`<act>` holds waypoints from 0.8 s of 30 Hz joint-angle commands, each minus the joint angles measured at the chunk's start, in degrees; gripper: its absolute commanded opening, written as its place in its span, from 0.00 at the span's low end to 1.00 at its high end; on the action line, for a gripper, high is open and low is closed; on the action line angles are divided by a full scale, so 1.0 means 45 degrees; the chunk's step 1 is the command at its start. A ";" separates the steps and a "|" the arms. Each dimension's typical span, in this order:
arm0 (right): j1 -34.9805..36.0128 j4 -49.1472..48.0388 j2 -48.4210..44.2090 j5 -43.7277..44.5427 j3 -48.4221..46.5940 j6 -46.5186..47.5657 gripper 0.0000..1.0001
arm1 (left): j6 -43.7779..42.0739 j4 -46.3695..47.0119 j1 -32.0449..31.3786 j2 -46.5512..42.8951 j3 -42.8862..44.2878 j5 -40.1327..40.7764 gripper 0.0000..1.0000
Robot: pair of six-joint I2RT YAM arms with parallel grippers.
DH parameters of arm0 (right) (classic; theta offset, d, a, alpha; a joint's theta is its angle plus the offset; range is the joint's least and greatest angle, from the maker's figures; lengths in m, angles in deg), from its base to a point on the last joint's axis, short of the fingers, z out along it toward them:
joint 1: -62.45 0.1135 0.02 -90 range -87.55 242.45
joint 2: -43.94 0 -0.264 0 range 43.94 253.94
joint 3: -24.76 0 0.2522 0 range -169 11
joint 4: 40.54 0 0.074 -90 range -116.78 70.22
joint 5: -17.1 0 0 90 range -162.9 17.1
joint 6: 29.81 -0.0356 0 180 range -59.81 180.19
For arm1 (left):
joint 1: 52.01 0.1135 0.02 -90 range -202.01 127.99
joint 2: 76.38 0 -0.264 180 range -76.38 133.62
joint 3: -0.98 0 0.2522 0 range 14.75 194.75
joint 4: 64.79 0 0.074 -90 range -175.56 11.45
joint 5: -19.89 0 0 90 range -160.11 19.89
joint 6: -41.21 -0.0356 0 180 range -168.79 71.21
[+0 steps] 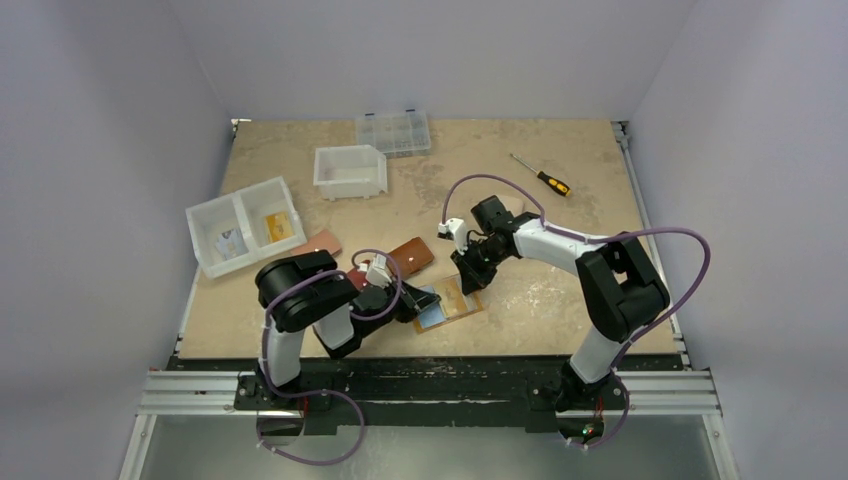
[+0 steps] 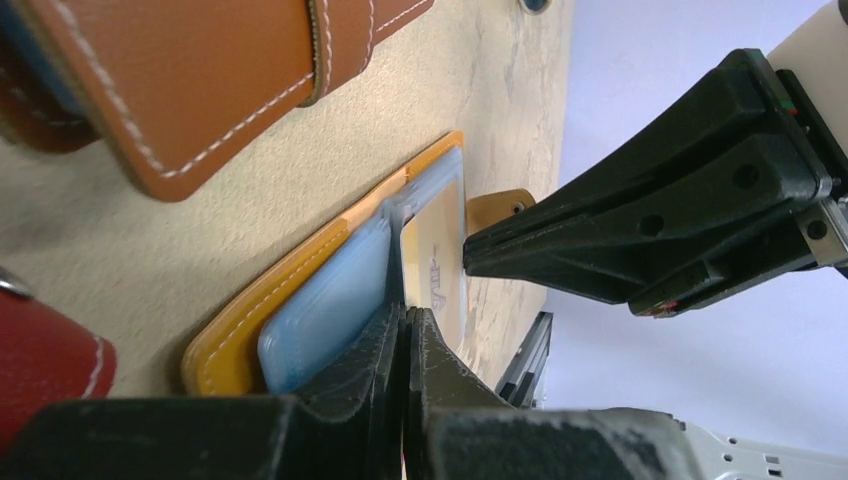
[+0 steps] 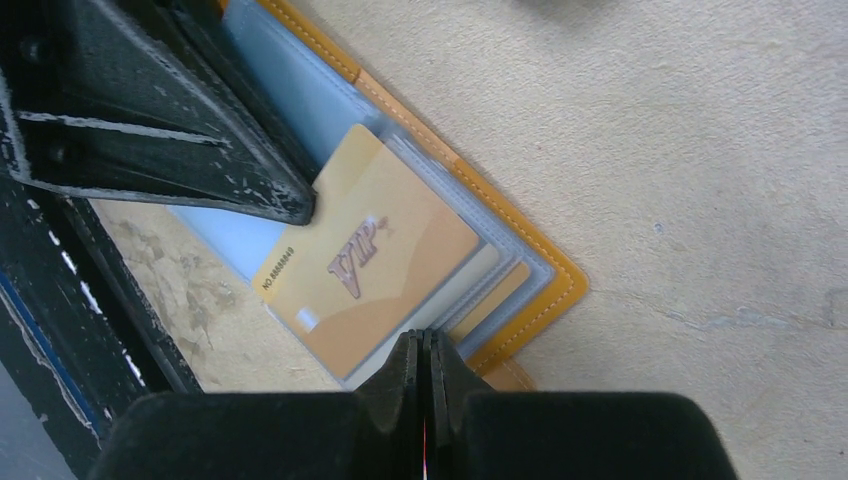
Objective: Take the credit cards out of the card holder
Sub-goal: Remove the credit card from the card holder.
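Note:
The mustard-yellow card holder lies open on the table between the arms, its stitched rim and clear sleeves showing. A yellow VIP credit card sticks partly out of a sleeve, with more of the clear, light blue sleeves beside it. My left gripper is shut on the yellow card's long edge. My right gripper is shut, its tips pressing on the sleeve edge at the holder's opposite end. In the top view the left gripper and the right gripper flank the holder.
A brown wallet and a dark red wallet lie just behind the holder. A divided white bin with cards in it stands at the left. A white bin, a clear organiser box and a screwdriver are at the back.

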 commanded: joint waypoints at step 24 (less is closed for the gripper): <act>0.0063 0.0438 -0.1864 -0.0726 0.0157 0.1994 0.31 | -0.4239 -0.4803 0.0490 -0.5275 -0.1246 -0.0916 0.00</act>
